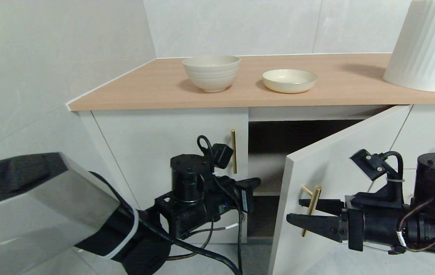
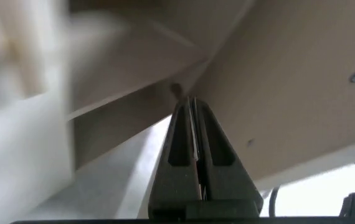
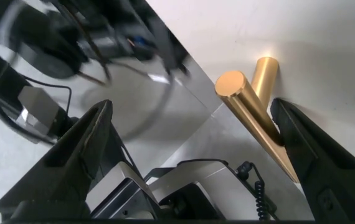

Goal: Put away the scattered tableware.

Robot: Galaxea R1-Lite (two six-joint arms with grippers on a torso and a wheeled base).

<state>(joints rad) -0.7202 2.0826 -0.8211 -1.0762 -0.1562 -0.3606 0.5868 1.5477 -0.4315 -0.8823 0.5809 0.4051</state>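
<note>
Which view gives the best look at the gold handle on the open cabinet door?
The right wrist view: the gold handle sits large, between the open fingers of the right hand. The head view shows it smaller, partly crossed by that hand's fingers. The left wrist view faces the inside of the cabinet instead.

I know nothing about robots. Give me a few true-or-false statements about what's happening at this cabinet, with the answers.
1. The bowl and the shallow dish both sit on the countertop. True.
2. The right gripper is holding the bowl. False: it is open, around the gold handle of a door.
3. One cabinet door stands partly open. True.
4. The left gripper is wide open. False: it is shut.
</note>
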